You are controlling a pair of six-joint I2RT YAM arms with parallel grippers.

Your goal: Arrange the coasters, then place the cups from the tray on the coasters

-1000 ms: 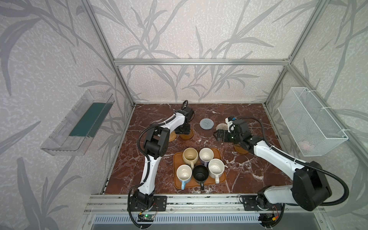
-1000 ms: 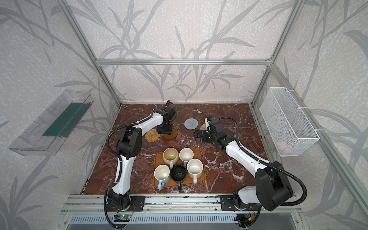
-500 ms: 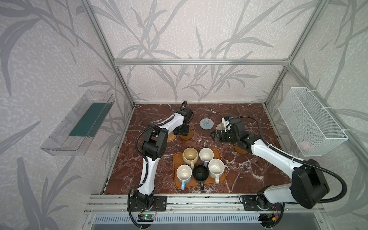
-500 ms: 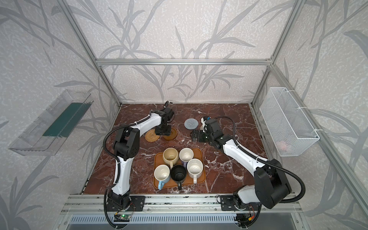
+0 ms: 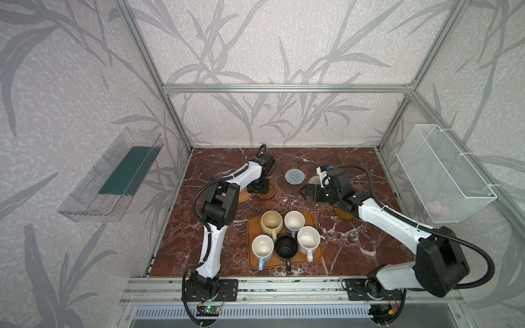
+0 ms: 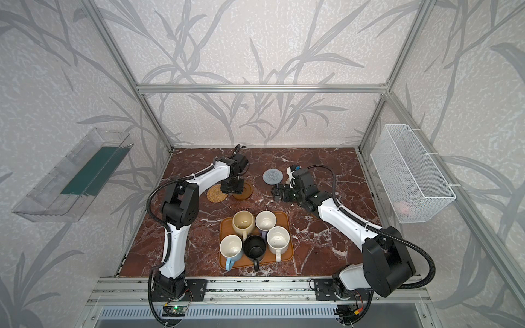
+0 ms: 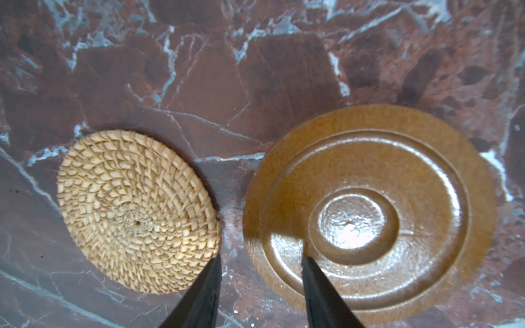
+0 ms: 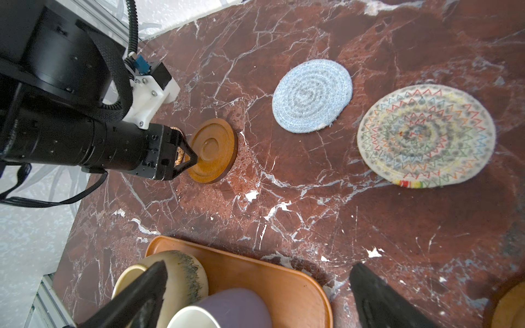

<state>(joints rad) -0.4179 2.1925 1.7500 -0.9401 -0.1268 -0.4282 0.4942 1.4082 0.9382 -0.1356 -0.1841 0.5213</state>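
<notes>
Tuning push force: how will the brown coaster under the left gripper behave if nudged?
The brown coaster looks rigid, with turned rings, so it should move as one piece. Its glossy face and the polished marble tabletop suggest easy sliding. Lying flat, it is unlikely to tip or roll.

Noted orange-brown tray (image 5: 274, 263) at lower centre of frame on the desk (image 5: 355, 250), carrying beige mug (image 5: 272, 223), lavender mug (image 5: 294, 221), white mug (image 5: 308, 240), black mug (image 5: 286, 249), light blue mug (image 5: 262, 248). Above it, left end effector (image 5: 258, 188) over brown coaster (image 5: 271, 193), rattan coaster (image 5: 243, 196) just beside to the left. Blue-grey coaster (image 5: 295, 176) at centre; cream coaster (image 5: 314, 179) partly hidden behind right end effector (image 5: 304, 192); second brown coaster (image 5: 342, 214) partly under right arm (image 5: 383, 218).
</notes>
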